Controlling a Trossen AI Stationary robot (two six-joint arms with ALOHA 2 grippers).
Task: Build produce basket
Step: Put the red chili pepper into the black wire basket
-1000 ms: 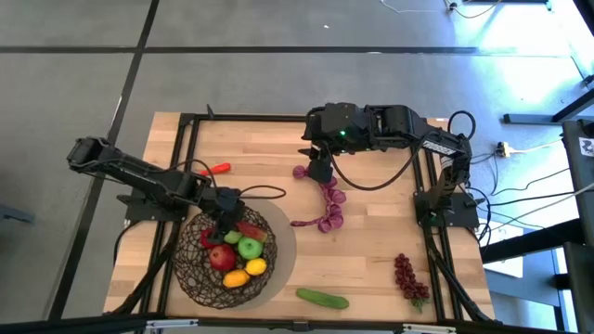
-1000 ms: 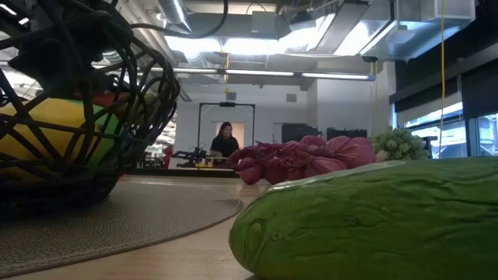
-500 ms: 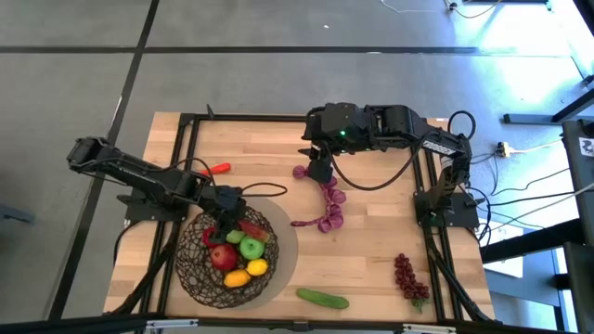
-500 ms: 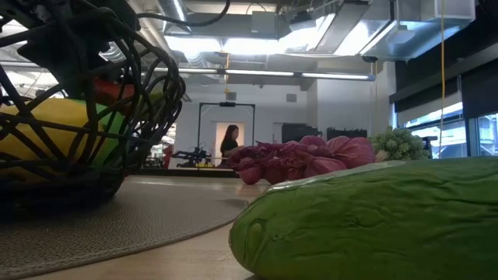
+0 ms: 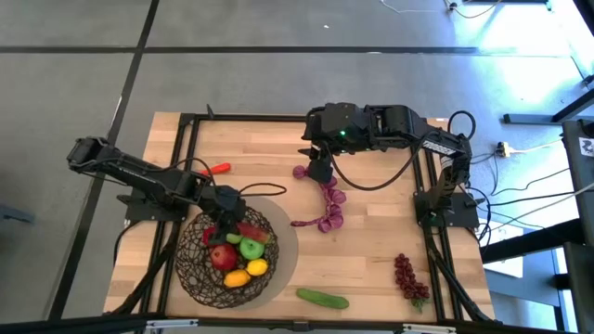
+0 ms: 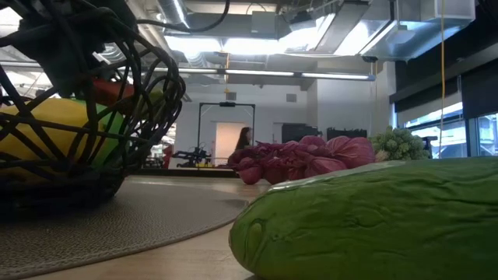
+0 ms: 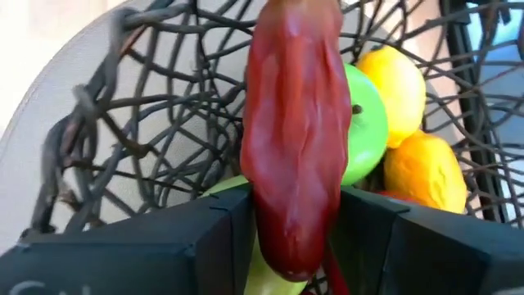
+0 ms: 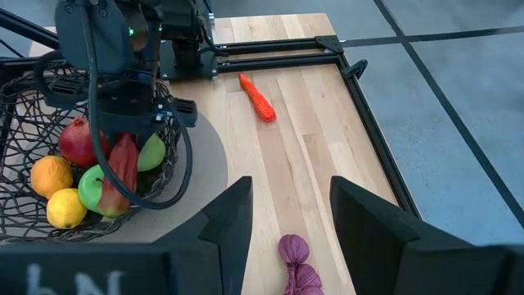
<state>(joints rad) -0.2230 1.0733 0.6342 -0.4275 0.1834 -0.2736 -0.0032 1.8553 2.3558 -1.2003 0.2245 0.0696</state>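
Nearest me, the cucumber (image 5: 322, 298) lies untouched. In the basket (image 5: 197, 269), my left gripper (image 5: 225, 225) has eased its jaws, the dark-red pepper (image 7: 296, 147) barely between them, nearly delivered. My right gripper (image 5: 318, 170) hangs open above the purple onions (image 5: 328, 210)

Basket (image 5: 200, 264): dark brown-black open wire mesh, on a flat grey mat (image 5: 285, 243). In the basket: red apple (image 5: 222, 257), green apple (image 5: 251, 248), yellow fruit (image 5: 256, 267), orange fruit (image 5: 236, 277), dark-red pepper (image 7: 296, 139). Beside the basket: red chili (image 5: 218, 169), purple onions (image 5: 327, 210), dark-red grapes (image 5: 406, 277), green cucumber (image 5: 323, 299). Desk (image 5: 371, 260): pale striped wood.
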